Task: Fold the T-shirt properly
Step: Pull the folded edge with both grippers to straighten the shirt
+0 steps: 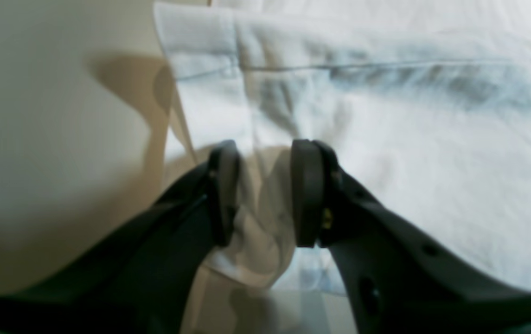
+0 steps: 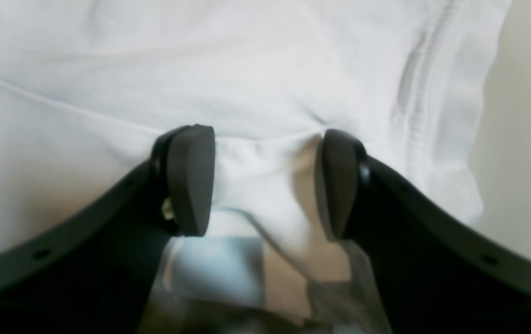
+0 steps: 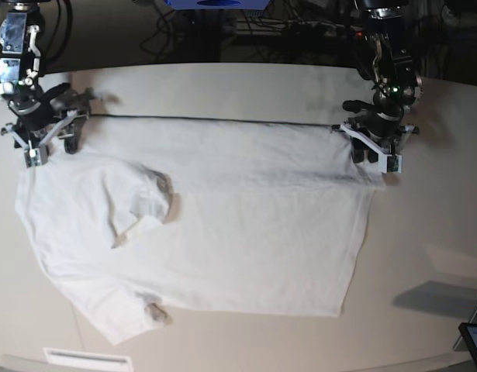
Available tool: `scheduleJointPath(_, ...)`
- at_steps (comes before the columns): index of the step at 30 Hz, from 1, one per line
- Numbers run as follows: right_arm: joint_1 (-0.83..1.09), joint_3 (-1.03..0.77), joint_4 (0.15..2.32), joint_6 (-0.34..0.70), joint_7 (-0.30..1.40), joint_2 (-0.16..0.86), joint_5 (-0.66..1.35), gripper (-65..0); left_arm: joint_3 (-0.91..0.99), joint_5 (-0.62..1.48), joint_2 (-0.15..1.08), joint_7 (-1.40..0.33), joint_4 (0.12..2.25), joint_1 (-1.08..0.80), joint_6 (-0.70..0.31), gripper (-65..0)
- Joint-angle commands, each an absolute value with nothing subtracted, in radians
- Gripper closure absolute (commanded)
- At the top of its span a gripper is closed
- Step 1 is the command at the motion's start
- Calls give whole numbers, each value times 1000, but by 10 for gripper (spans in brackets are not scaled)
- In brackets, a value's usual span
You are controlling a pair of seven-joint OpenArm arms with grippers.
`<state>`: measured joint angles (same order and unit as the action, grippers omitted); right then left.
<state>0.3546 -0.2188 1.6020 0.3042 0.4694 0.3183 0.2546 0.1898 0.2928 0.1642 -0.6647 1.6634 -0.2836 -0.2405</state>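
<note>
The white T-shirt [image 3: 238, 225] lies spread across the off-white table [image 3: 222, 85], its far edge pulled into a straight line between my two grippers. On the base view's right, my left gripper [image 3: 374, 155] grips the shirt's far corner. The left wrist view shows a bunch of T-shirt [image 1: 409, 162] cloth pinched between the left gripper's [image 1: 265, 148] pads. At the base view's left, my right gripper [image 3: 48, 147] holds the other far corner. In the right wrist view a fold of the T-shirt [image 2: 200, 69] rises between the right gripper's [image 2: 265, 134] widely spaced pads. One sleeve [image 3: 141, 201] is folded onto the body.
Cables and equipment [image 3: 300, 27] run along the table's far edge. A dark device [image 3: 472, 341] sits at the front right corner and a white strip [image 3: 87, 358] at the front left edge. Bare tabletop [image 1: 38, 139] lies beside the shirt's hem.
</note>
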Motion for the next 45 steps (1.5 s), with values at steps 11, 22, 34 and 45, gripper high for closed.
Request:
scheduleJointPath(11,423,-271,1652,303,522,325,220,-351,189,275,136,-757,1902,-492,-243,-197)
scheduleJointPath(22,501,-318,1722,303,522,326,220,-351,191,268,139,-757,1933,-538,-243,-197)
scheduleJointPath(34,522,-318,1751,303,522,325,220,-351,193,268,139,-757,1980,-601,-243,-197)
scheduleJointPath(45,507,-318,1816,303,529,325,220,-351,211,274,139,-759,2011,-549,-243,-197)
